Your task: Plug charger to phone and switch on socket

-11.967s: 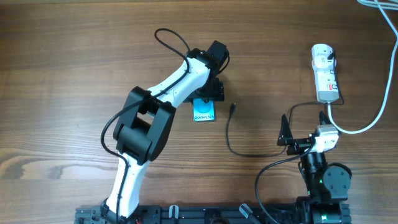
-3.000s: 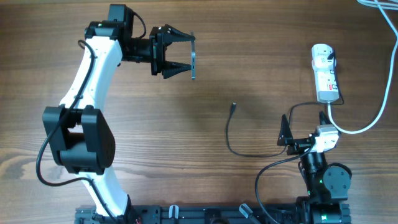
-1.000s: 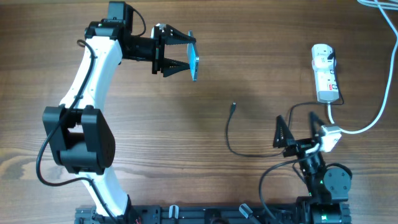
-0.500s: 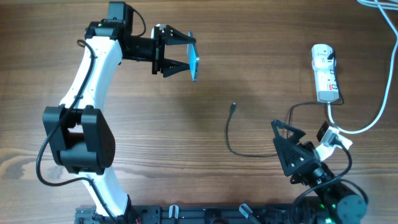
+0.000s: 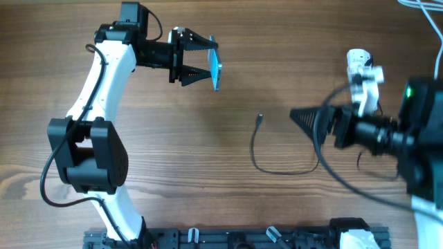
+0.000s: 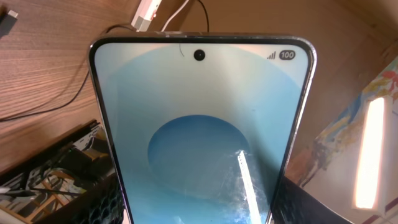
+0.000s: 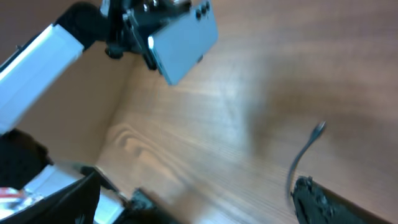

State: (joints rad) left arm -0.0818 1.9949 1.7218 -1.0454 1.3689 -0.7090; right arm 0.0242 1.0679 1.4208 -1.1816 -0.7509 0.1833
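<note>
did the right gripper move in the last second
Yes. The right gripper has swung up the overhead view, from below the power strip to level with it, now pointing left toward the cable tip.

The phone (image 5: 217,67) is gripped on edge in the left gripper (image 5: 210,60), clear of the table at its top middle, so the overhead view shows only a thin blue sliver. Its screen (image 6: 202,124) is lit teal-blue with a darker oval, inside a silver edge. Its back (image 7: 183,40) is silver-grey with dark camera lenses. The charger (image 5: 252,152) lies loose mid-table, a thin black cable curling away from its small free tip (image 5: 259,119). The socket (image 5: 356,58), white, lies at the far right, partly hidden.
</note>
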